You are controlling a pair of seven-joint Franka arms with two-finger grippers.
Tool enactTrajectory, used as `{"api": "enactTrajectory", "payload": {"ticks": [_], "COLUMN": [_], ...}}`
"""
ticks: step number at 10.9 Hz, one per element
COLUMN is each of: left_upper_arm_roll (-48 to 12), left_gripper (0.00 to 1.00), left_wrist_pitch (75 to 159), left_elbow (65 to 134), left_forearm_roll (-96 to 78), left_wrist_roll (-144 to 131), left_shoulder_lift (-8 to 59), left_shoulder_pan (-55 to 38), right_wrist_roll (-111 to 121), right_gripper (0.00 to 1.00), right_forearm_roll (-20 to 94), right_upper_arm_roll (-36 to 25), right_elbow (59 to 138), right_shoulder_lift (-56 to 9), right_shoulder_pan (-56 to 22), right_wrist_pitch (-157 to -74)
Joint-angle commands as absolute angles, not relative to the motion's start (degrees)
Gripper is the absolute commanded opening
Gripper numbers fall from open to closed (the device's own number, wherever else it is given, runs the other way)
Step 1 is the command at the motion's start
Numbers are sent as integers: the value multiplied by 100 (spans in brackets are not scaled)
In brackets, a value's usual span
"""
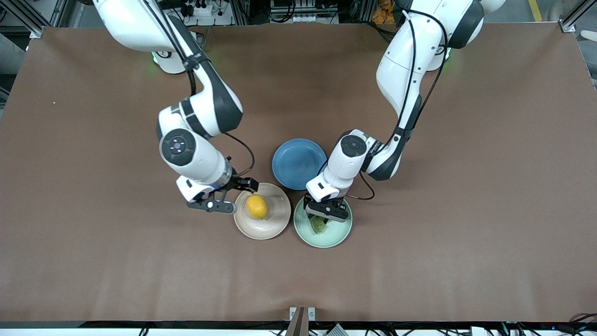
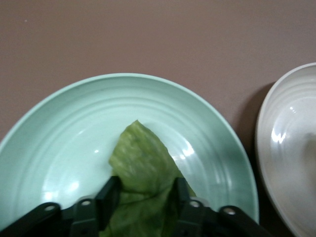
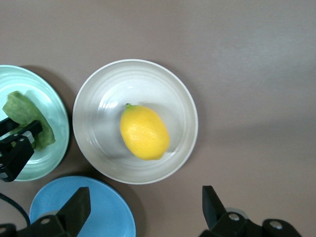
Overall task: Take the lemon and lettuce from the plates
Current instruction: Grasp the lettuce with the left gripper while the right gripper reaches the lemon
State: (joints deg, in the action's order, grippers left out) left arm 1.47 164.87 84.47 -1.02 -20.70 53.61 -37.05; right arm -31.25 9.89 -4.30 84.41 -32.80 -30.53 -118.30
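The lemon lies in the beige-pink plate; it also shows in the right wrist view on that plate. My right gripper is open and empty, held high over that plate's rim toward the right arm's end of the table. The lettuce lies in the mint green plate. My left gripper is down in this plate. Its fingers press on both sides of the leaf, which folds between them.
A blue plate sits just beside the two plates, farther from the front camera, between the two arms. The beige-pink and mint plates nearly touch. The brown table spreads wide around them.
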Motion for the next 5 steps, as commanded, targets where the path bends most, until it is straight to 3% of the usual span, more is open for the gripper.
{"api": "enactTrajectory", "payload": {"ticks": [1, 3, 5], "left_upper_arm_roll": [211, 211, 211], "left_gripper": [20, 1, 0], "left_wrist_pitch": [16559, 16550, 16532], "left_elbow": [8314, 8314, 8323], "left_forearm_roll": [-18, -18, -35], "left_wrist_roll": [-2135, -2144, -2144], "left_shoulder_lift": [5511, 5476, 5423], "left_shoulder_pan": [-3753, -3753, -3753], "right_wrist_roll": [-3409, -3410, -3410], "right_gripper": [100, 100, 100], "right_forearm_roll": [976, 967, 827], "right_upper_arm_roll": [-475, -501, -501], "right_elbow": [8394, 8411, 8411], "right_shoulder_lift": [-3620, -3770, -3902], "right_shoulder_pan": [-3251, -3270, -3270], "right_wrist_pitch": [-12329, -12585, -12761]}}
